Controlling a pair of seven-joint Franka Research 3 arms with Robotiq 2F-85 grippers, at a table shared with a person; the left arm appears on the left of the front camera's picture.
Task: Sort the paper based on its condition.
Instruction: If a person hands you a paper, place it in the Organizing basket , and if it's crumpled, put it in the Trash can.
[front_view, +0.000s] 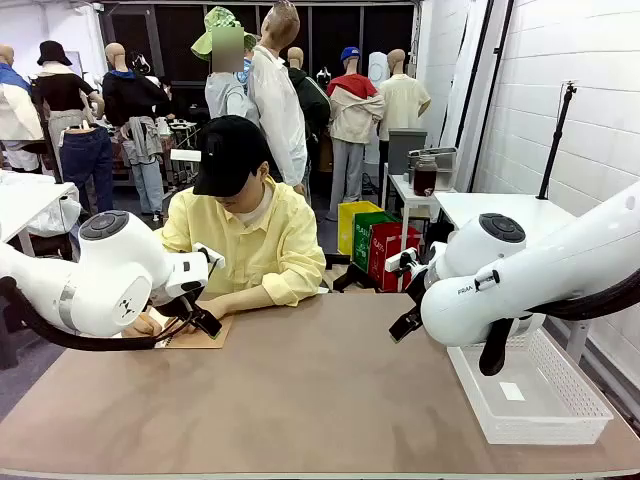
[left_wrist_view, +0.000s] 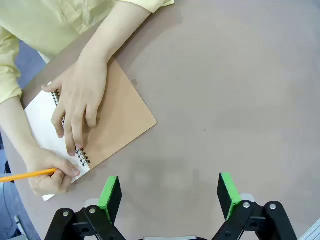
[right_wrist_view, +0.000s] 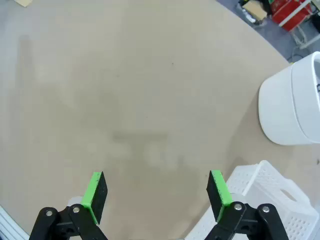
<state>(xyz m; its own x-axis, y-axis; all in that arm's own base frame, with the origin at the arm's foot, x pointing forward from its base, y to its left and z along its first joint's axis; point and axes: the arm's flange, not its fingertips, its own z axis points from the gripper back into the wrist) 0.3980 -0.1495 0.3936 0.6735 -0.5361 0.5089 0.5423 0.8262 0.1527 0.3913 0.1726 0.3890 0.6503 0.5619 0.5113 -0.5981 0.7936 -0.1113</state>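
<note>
Left pincer (left_wrist_view: 169, 189) wide open, empty | right pincer (right_wrist_view: 157, 192) wide open, empty | step: waiting, person's hand (left_wrist_view: 80, 100) on notebook (left_wrist_view: 122, 122) | next: grasp paper once handed over

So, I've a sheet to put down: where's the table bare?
The brown tabletop is bare across its wide middle, between the tan-covered spiral notebook and the white plastic mesh basket, through to the near edge. Crowded at the far left: the person's hands work on the notebook with a yellow pencil.
</note>
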